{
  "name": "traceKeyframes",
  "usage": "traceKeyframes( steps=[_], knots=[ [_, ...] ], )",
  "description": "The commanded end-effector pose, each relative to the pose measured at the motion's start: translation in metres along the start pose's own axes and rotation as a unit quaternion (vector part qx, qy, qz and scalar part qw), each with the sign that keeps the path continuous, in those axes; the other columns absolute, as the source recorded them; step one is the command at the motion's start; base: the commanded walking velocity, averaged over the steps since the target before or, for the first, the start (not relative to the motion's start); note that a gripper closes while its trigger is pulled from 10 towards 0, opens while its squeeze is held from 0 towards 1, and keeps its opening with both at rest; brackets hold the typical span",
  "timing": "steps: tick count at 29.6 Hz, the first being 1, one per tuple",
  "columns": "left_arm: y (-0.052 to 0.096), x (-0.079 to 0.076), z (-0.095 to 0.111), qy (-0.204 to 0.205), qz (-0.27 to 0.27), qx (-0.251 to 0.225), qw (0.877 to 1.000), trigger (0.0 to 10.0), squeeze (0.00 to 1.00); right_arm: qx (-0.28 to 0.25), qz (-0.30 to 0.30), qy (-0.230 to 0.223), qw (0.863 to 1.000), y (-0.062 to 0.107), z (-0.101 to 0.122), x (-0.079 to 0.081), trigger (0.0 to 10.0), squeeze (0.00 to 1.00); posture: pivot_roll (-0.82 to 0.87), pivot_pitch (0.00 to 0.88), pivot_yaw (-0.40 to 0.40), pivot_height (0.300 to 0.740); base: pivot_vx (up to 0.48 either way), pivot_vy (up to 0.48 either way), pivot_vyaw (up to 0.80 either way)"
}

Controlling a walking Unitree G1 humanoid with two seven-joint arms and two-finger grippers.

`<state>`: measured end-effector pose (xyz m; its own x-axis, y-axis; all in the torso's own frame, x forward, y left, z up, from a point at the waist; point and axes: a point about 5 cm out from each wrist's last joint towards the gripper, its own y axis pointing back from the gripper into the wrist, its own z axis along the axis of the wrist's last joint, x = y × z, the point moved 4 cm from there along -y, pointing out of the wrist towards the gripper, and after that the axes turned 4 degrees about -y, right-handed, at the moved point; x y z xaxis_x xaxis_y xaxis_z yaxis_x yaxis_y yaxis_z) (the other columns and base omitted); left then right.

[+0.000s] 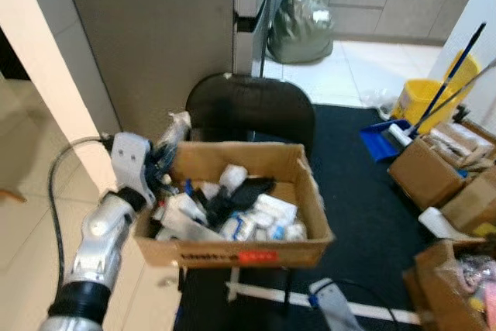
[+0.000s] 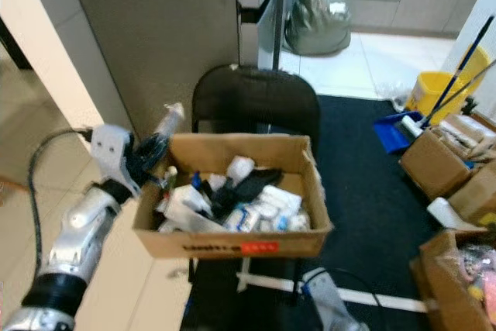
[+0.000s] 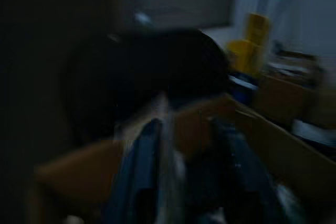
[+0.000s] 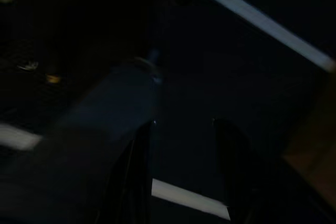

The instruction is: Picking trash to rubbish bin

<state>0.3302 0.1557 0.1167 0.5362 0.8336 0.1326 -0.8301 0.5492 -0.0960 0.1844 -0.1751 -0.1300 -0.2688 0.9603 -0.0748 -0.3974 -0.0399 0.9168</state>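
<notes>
Over box (image 1: 232,249) far-left corner: left pincer (image 1: 161,154) clamped on crumpled wrapper (image 1: 177,126). Right pincer (image 4: 181,177) idle, parted, empty.

Cardboard box (image 1: 232,253) open-topped, piled with trash (image 1: 232,207); access from above unobstructed. Black chair (image 1: 252,110) back rises directly behind box, blocks rear approach. Wall (image 1: 147,36) close on robot's left, narrow gap there occupied by left gripper (image 1: 167,153) at box's left rim. Right side: open dark mat (image 1: 364,184), then more boxes (image 1: 426,172), dustpan (image 1: 384,137), yellow bucket (image 1: 422,102).
</notes>
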Motion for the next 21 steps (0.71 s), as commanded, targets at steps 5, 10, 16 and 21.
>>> traceKeyframes(
  steps=[5, 10, 16, 21],
  knots=[
    [0.001, 0.001, 0.007, 0.003, 0.003, -0.014, 1.000, 10.0, 1.00, 0.010, -0.001, -0.005, 1.000, 0.000, -0.008, 0.000, 10.0, 0.00, 0.09, 0.026, 0.036, 0.740, 0.000, 0.000, 0.00],
    [-0.001, 0.007, 0.008, -0.013, 0.028, -0.006, 1.000, 10.0, 0.00, 0.012, 0.000, -0.004, 1.000, 0.000, -0.010, 0.000, 10.0, 0.00, 0.10, 0.026, 0.037, 0.740, 0.000, 0.000, 0.00],
    [-0.002, -0.009, -0.002, 0.009, 0.005, 0.019, 1.000, 10.0, 0.00, 0.013, 0.000, -0.004, 1.000, 0.000, -0.011, 0.002, 10.0, 0.00, 0.09, 0.029, 0.042, 0.740, 0.000, 0.000, 0.00],
    [-0.002, -0.019, -0.016, 0.027, 0.007, 0.050, 0.998, 10.0, 0.00, 0.015, 0.001, -0.005, 1.000, 0.000, -0.012, 0.002, 10.0, 0.00, 0.09, 0.031, 0.043, 0.740, -0.225, 0.000, 0.00]
  ],
)
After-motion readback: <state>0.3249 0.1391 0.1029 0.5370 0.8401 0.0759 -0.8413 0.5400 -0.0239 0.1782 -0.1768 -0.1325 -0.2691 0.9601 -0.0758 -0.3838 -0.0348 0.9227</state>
